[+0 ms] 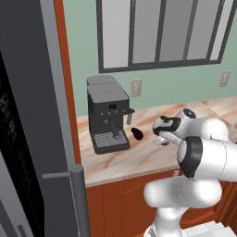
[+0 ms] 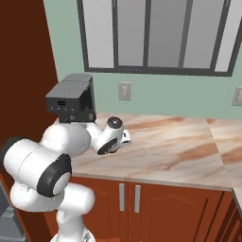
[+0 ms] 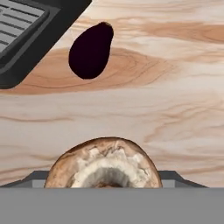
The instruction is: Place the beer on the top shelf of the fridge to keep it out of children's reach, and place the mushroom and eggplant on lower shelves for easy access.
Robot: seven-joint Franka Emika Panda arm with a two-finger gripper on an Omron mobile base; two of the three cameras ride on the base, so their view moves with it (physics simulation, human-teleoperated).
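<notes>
The tan mushroom lies on the marble counter, and my gripper reaches down over it. Its dark fingertips press against the mushroom's two sides, shut on it. In the left base view the gripper hovers low over the counter, just right of the dark purple eggplant. In the hand view the eggplant lies free beyond the mushroom. The grey fridge stands at the far left with its door edge toward me. The beer and the fridge shelves are out of view.
A grey coffee machine stands on the counter just left of the eggplant, and its drip tray shows in the hand view. The fridge's bar handle juts out near the counter's front edge. Bare counter stretches right.
</notes>
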